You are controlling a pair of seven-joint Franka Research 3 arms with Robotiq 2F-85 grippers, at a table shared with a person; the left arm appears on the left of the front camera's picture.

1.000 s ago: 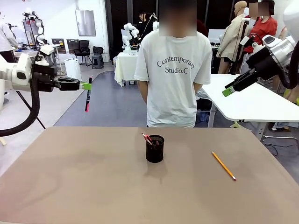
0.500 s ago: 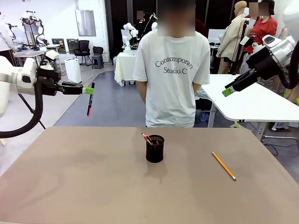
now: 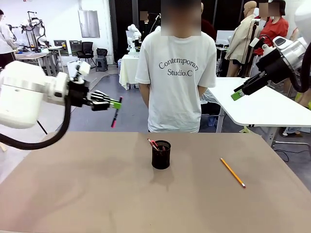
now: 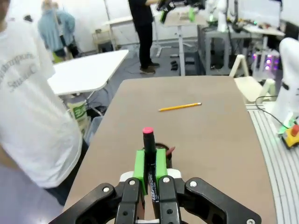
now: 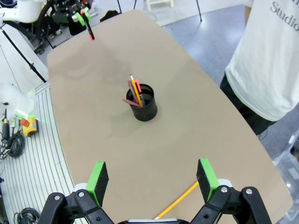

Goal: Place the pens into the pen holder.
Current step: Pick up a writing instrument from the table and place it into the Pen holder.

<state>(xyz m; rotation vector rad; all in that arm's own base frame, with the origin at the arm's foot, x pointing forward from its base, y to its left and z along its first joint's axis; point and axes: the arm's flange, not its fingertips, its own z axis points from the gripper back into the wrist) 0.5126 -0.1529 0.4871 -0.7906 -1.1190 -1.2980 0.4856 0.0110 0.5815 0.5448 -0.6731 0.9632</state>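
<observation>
The black mesh pen holder (image 3: 161, 155) stands mid-table with a few pens (image 5: 134, 91) leaning in it. My left gripper (image 3: 116, 103) hovers above the table's far left, shut on a black pen with pink-red ends (image 3: 114, 117) that hangs downward. In the left wrist view that pen (image 4: 149, 143) sits between the green pads, with the pen holder (image 4: 167, 152) partly hidden behind them. A yellow pencil (image 3: 232, 172) lies flat on the right of the table. My right gripper (image 3: 236, 94) is high at the right, open and empty (image 5: 152, 177).
A person in a white T-shirt (image 3: 177, 73) stands at the far edge, behind the holder, hands behind the back. A white table (image 3: 262, 104) stands beyond the right side. The brown tabletop (image 3: 87, 189) is bare around the holder.
My left arm has swung right and somewhat lower, carrying the pen in over the table's far left edge. The right arm, pencil and holder have stayed put.
</observation>
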